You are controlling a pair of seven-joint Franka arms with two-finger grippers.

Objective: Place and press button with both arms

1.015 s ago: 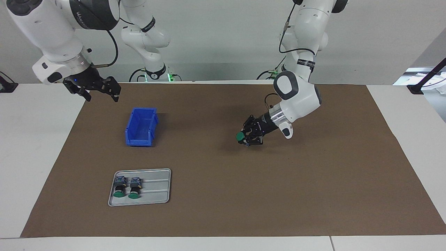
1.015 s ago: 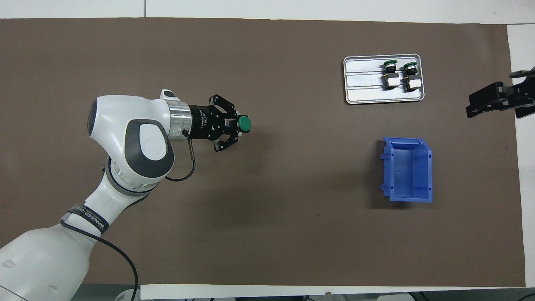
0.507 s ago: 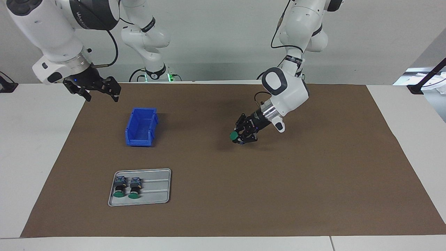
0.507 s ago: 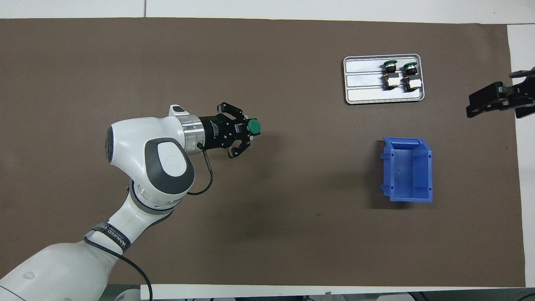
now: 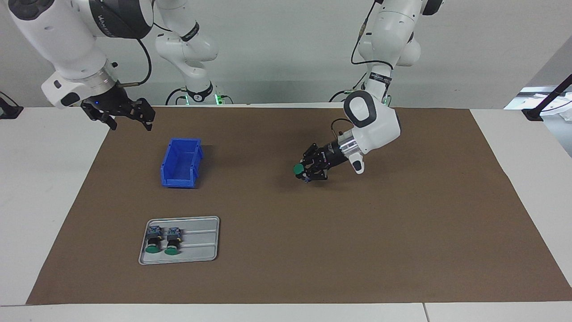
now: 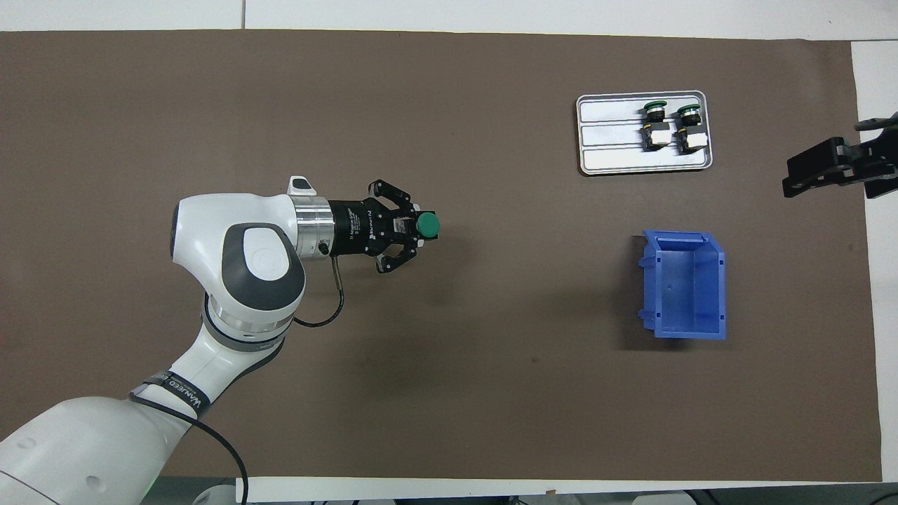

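So far we have one button clamped in the left gripper, unplaced; right gripper waits spread at ten o'clock; pressing remains.

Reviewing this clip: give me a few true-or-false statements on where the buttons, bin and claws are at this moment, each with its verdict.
1. The left claw holds a green-capped button over the brown mat. True.
2. Three buttons lie on the grey tray. False: two buttons lie on it.
3. The blue bin holds a button. False: nothing shows inside it.
4. The right claw is open and holds nothing, waiting at the right arm's end of the table. True.
5. The blue bin sits nearer to the robots than the tray. True.
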